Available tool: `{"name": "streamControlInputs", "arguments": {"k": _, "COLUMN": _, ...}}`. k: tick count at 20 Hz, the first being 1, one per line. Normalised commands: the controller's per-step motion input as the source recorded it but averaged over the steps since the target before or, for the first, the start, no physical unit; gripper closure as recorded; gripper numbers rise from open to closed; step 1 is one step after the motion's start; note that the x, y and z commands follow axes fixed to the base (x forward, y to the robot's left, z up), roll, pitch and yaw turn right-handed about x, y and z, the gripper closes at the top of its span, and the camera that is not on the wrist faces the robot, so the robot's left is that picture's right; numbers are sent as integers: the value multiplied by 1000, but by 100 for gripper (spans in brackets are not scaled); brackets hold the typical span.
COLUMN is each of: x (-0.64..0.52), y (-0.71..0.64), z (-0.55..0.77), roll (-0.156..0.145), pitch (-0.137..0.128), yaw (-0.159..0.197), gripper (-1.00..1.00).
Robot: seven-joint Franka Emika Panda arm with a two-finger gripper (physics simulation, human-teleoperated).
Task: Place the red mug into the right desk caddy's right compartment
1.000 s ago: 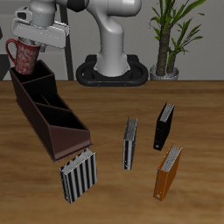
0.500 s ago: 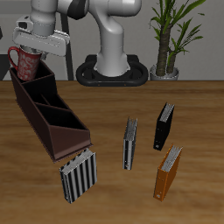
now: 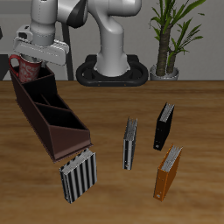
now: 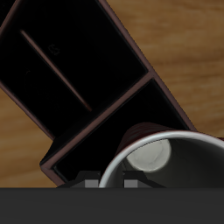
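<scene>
My hand (image 3: 31, 59) grips the red mug (image 3: 29, 67) (rim up) over the right desk caddy (image 3: 48, 112), its right compartment (image 4: 122, 131) below.

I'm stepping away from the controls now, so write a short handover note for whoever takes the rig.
Tool: shut on the red mug.
The mug hangs over the far-back end of the right desk caddy, above the right compartment, partly behind its rim.
Done: mug picked up and brought over the bay.
Left: lower it in, open the tool, pull away.
</scene>
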Motion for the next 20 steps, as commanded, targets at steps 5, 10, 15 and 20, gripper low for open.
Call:
{"name": "streamControlInputs", "arguments": {"k": 5, "x": 14, "y": -68, "z": -207, "roll": -24, "pitch": 21, "yaw": -46, "gripper": 100}}
{"name": "streamControlInputs", "arguments": {"k": 10, "x": -28, "y": -17, "z": -187, "roll": 7, "pitch": 39, "yaw": -52, "gripper": 100}}
{"name": "streamControlInputs", "arguments": {"k": 15, "x": -54, "y": 44, "z": -1, "roll": -26, "pitch": -2, "yaw": -4, "gripper": -100}}
{"name": "streamControlInputs", "arguments": {"k": 20, "x": -57, "y": 95, "z": 87, "roll": 8, "pitch": -2, "yaw": -18, "gripper": -100}}
